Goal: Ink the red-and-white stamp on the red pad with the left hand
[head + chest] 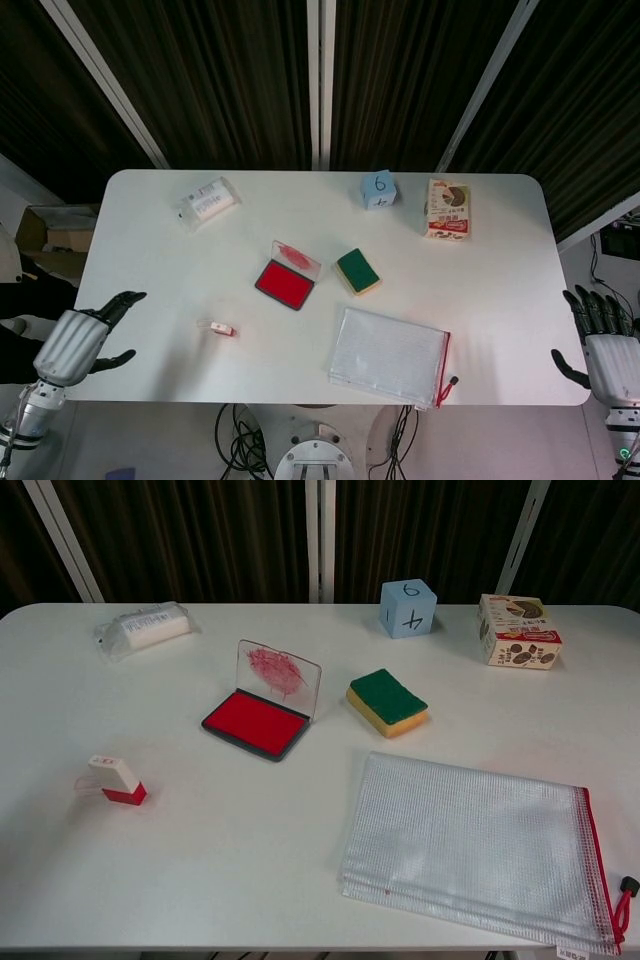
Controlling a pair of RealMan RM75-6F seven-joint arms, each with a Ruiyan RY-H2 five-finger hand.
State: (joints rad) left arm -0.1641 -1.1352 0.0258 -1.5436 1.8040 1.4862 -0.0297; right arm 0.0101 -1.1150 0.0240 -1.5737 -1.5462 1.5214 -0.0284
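The red-and-white stamp [219, 328] [115, 780] lies on the white table [500, 280], left of centre near the front. The red ink pad [285, 283] [256, 723] sits open behind it to the right, its clear lid [278, 674] standing up and smeared with red. My left hand [80, 340] hovers over the table's front-left corner, fingers apart and empty, well left of the stamp. My right hand [603, 342] hangs off the table's right edge, fingers apart and empty. Neither hand shows in the chest view.
A green-and-yellow sponge [357, 271], a mesh zip pouch [389, 357], a blue numbered cube [378, 188], a snack box [449, 208] and a wrapped white packet [206, 202] lie on the table. A cardboard box [55, 228] stands off the left edge.
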